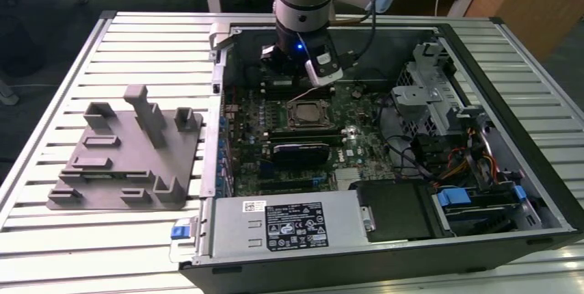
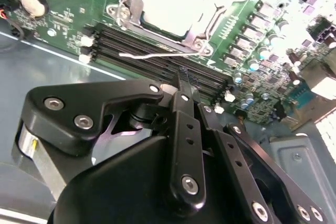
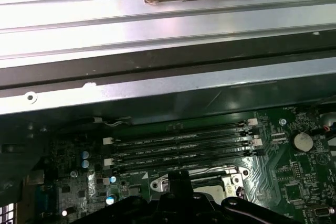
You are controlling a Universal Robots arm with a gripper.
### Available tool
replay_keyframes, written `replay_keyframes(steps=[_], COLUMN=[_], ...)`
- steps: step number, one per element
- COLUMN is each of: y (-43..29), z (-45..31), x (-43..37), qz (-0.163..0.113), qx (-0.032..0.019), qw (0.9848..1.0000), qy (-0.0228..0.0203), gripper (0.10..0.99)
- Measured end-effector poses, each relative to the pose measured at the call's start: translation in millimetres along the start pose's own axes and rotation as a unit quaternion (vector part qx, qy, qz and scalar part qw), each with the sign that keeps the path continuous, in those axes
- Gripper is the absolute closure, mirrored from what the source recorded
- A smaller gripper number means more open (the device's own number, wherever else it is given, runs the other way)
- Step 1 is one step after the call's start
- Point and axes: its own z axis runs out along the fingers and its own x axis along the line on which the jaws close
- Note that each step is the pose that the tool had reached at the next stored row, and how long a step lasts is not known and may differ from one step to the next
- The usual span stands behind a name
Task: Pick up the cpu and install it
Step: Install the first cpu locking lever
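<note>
One shiny silver-grey square cpu (image 2: 170, 3) sits in its motherboard socket; my gripper (image 2: 184, 85), clenched empty, hovers nearby.

A: Item: white label (image 1: 286, 225) on the power supply box (image 1: 342, 205), exterior view. Any legible text?

B: None. Print and marks are there, too small to read.

A: Circuit board (image 2: 68, 14), both wrist views?

B: White lettering present, not readable.
</note>
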Motion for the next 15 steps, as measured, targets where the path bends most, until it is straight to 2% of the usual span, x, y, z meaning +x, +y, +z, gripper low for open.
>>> replay_keyframes(steps=[6, 8, 15], y=[0.1, 0.0, -0.7], z=[0.3, 0.4, 3.2], x=[-0.3, -0.2, -0.2], qz=[0.001, 0.004, 0.015], qx=[0.0009, 0.0026, 0.003], qw=[1.0, 1.0, 0.9994], qy=[-0.001, -0.0061, -0.0314], gripper=[0.98, 0.98, 0.98])
